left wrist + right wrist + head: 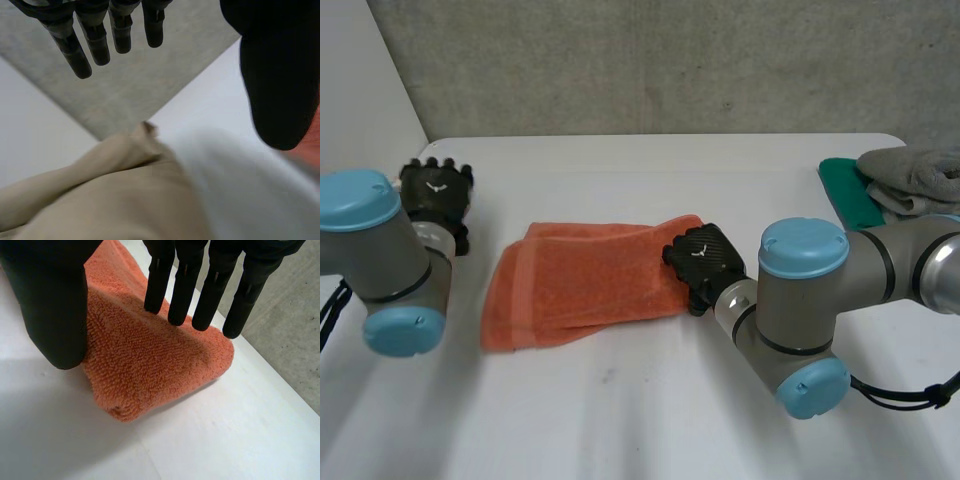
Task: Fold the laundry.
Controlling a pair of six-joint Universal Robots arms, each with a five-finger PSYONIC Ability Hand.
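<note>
Where the right arm ends, the black right hand [705,258] lies over the right end of an orange towel [580,285], released and grasping nothing. In the right wrist view its fingers [182,295] are straight and spread, their tips over the top of the towel's rounded, folded end. Whether they touch the pile or hover just above it cannot be told. The thumb [55,315] is straight too, beside the towel's near side.

The towel is folded into a rough rectangle and lies flat in the middle of the white surface [620,420], its long side running left to right.

The left hand [437,192] is near the surface's far left corner, well apart from the towel. It is released and holds nothing, and the left wrist view shows its fingers [95,40] straight. Under that hand lies a blurred beige shape [115,200], perhaps cloth.

At the far right corner a green cloth [848,190] lies flat with a crumpled grey cloth [920,175] on top of it. A concrete wall [650,60] rises behind the far edge.
</note>
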